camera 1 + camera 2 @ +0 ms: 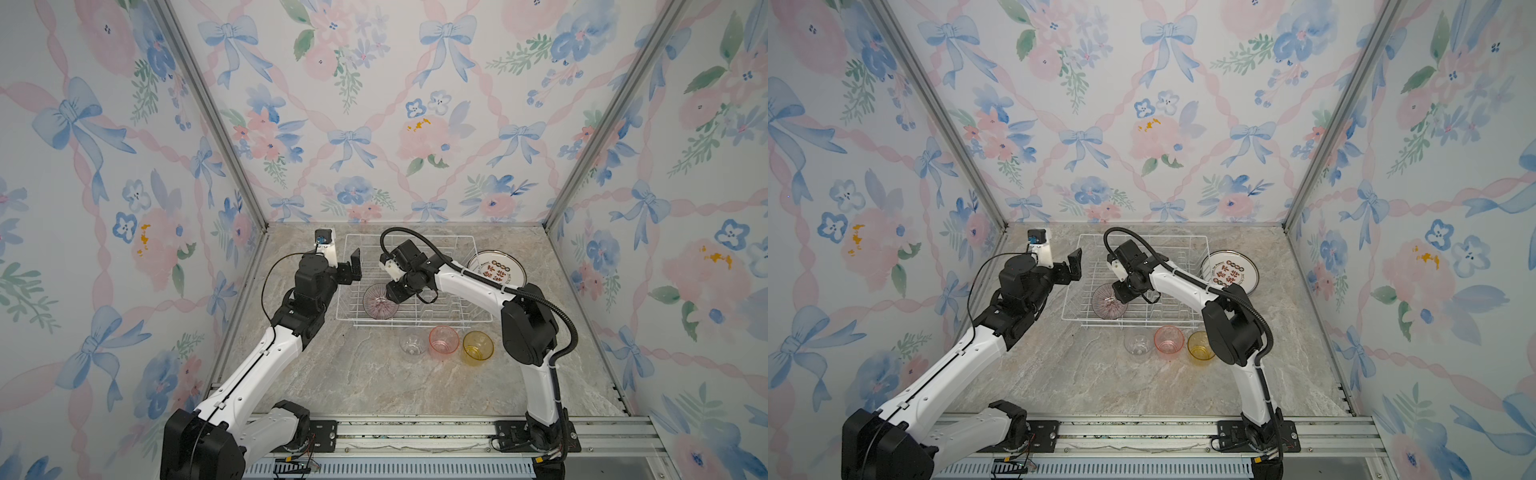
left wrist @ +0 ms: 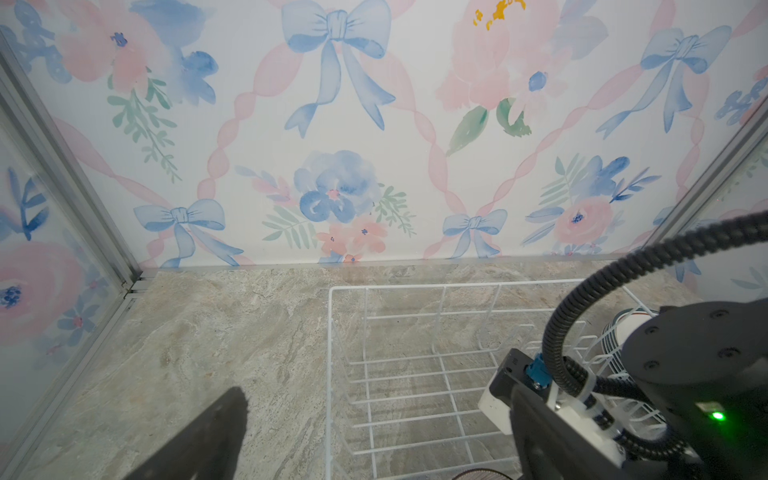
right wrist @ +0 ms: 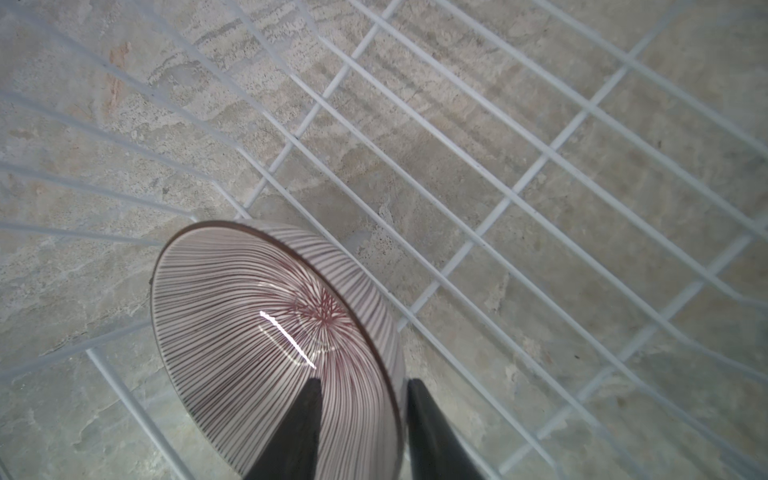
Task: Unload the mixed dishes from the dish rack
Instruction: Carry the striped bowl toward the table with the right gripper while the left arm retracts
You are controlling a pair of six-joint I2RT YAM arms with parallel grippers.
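Note:
The white wire dish rack stands at the back of the table. Only the purple-striped bowl is in it, tilted in the front left corner. My right gripper straddles the bowl's rim, one finger inside and one outside; whether they pinch it does not show. My left gripper hovers open and empty over the rack's left edge.
A white printed plate lies on the table right of the rack. In front of the rack a clear tumbler, a pink tumbler and a yellow tumbler stand in a row. Flowered walls close three sides.

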